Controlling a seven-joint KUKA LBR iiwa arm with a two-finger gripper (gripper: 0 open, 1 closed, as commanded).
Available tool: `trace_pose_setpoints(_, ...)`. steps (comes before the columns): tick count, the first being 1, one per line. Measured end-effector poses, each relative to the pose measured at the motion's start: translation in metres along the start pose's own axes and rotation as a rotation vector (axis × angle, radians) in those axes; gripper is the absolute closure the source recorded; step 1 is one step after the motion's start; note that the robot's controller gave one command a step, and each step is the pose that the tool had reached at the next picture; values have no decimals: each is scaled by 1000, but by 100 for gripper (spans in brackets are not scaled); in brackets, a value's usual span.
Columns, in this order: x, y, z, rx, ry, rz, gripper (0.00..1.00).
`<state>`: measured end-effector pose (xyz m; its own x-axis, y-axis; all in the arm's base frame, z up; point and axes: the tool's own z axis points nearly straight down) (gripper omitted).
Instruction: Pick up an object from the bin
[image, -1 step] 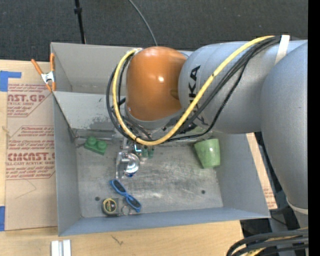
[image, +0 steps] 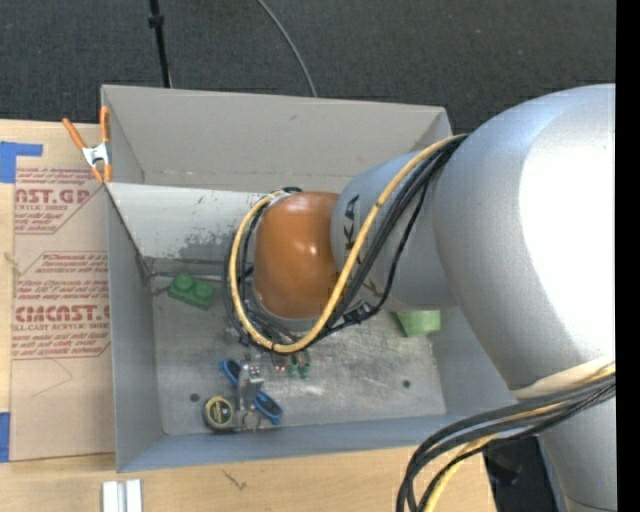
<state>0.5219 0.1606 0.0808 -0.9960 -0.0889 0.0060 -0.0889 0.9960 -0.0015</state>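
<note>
- Low on the floor of the grey metal bin (image: 130, 400), near its front-left corner, a small blue plastic piece (image: 264, 405) lies just beside the gripper (image: 252, 372).
- I cannot tell whether the gripper is released or clenched.
- A round dark-and-yellow disc (image: 218, 410) lies a little apart from the blue piece.
- A green toy block (image: 192, 290) lies further back.
- A pale green chunk (image: 418, 321) lies well apart, to the right.

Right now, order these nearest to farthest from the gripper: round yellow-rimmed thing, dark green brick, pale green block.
1. Round yellow-rimmed thing, lower left, near the gripper.
2. Dark green brick, by the left wall.
3. Pale green block, far right.
</note>
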Motion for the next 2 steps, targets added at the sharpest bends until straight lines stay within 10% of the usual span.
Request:
trace_pose_setpoints(1,-3,2,-6,-3,-7,0,100)
trace_pose_setpoints(2,15,32,-128,-3,-14,-203,100)
